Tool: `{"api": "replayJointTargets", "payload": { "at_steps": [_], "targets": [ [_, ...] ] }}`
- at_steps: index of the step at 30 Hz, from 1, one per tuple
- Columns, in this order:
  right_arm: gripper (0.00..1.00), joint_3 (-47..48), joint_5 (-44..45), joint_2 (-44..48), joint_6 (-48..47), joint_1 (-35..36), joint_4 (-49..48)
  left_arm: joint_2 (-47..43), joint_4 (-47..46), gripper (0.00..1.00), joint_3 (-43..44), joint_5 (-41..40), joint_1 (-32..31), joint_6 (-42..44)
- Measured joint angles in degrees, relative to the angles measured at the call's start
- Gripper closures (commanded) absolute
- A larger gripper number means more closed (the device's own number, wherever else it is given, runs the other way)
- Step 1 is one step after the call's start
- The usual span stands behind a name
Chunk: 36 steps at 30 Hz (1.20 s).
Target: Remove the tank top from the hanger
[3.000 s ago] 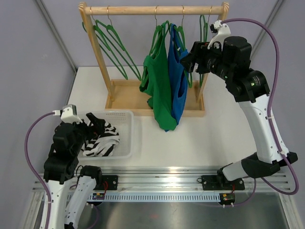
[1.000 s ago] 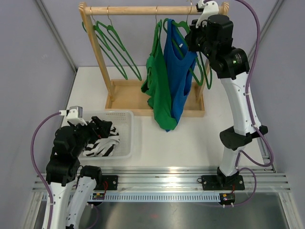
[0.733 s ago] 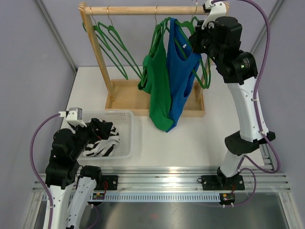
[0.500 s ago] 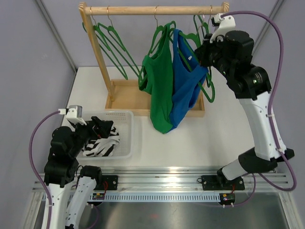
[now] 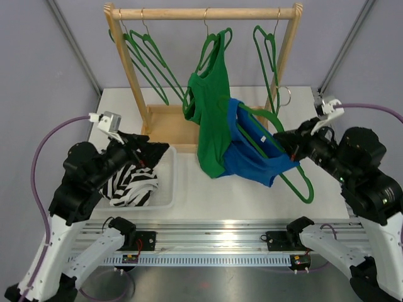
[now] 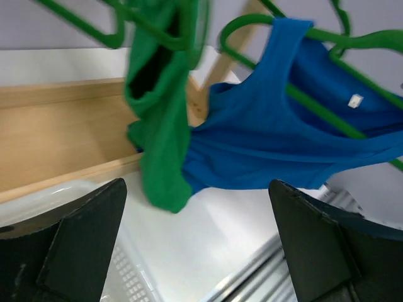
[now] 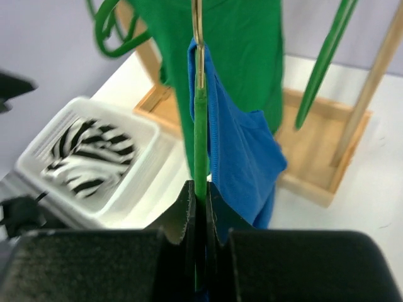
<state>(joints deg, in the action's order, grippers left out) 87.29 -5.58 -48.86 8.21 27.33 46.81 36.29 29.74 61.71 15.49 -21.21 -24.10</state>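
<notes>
The blue tank top (image 5: 255,154) hangs on a green hanger (image 5: 297,175) that is off the rail and tilted over the table's right half. My right gripper (image 5: 288,148) is shut on the hanger; in the right wrist view the green bar (image 7: 200,135) runs straight up from between the closed jaws of that gripper (image 7: 200,186), with the blue cloth (image 7: 232,129) just right of it. Above the basket, my left gripper (image 5: 148,155) stands wide open, holding nothing. In the left wrist view this gripper (image 6: 196,186) faces the blue tank top (image 6: 289,141), still apart from it.
A green tank top (image 5: 211,119) hangs on the wooden rack (image 5: 204,12), touching the blue one. Empty green hangers (image 5: 148,60) hang at the left, and another (image 5: 267,50) at the right. A white basket (image 5: 169,185) holds a striped garment (image 5: 129,182) at the near left.
The right arm lifted the hanger with the blue tank top off the rail and swung it down toward the near right. The left arm rose and reached right over the basket.
</notes>
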Motion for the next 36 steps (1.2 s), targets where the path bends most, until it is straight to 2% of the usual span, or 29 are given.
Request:
{"api": "replayJointTargets", "payload": {
  "at_steps": [3,7,10,13,16,18,22,25,26,30,33,35,36],
  "targets": [
    [1.00,-5.29,-3.23,6.25,1.18,0.04,1.27,4.02,-0.76,0.01,2.89,-5.57,-11.91,0.79],
    [1.00,-11.32,-6.19,14.97,3.72,0.04,3.23,10.67,-2.89,0.01,5.75,-18.27,-29.77,3.13],
    [1.00,-13.40,-7.80,18.60,5.29,0.04,5.14,16.81,-4.96,0.01,7.65,-26.86,-40.09,5.38],
    [1.00,-13.92,-9.25,20.06,6.82,0.04,7.58,24.30,-8.15,0.03,9.40,-32.02,-46.14,7.54],
    [1.00,-14.45,-10.51,21.38,8.24,0.04,9.75,29.66,-10.78,0.09,9.62,-33.27,-47.69,8.41],
    [1.00,-14.67,-10.62,22.43,8.85,0.04,11.06,32.52,-11.89,0.17,9.68,-33.77,-47.76,8.83],
    [1.00,-14.91,-10.29,25.07,9.60,0.04,13.68,36.33,-13.57,0.41,10.27,-34.32,-47.76,9.25],
    [1.00,-14.93,-9.75,26.40,9.64,0.04,15.39,37.48,-14.40,0.53,10.56,-34.34,-47.80,9.31],
    [1.00,-14.93,-9.55,26.60,9.64,0.04,15.85,37.79,-14.75,0.57,10.64,-34.34,-47.80,9.35],
    [1.00,-14.93,-9.03,26.60,9.64,0.04,16.31,38.75,-15.85,0.58,10.69,-34.29,-47.91,9.53],
    [1.00,-14.97,-8.74,26.58,9.64,0.04,16.31,39.06,-16.44,0.76,10.69,-34.16,-47.91,9.25],
    [1.00,-14.99,-8.61,26.51,9.62,0.04,16.31,39.10,-16.57,0.93,10.69,-34.18,-47.98,9.03],
    [1.00,-14.99,-8.59,26.49,9.60,0.04,16.31,39.12,-16.55,0.95,10.69,-34.36,-48.02,9.05]
  ]
}}
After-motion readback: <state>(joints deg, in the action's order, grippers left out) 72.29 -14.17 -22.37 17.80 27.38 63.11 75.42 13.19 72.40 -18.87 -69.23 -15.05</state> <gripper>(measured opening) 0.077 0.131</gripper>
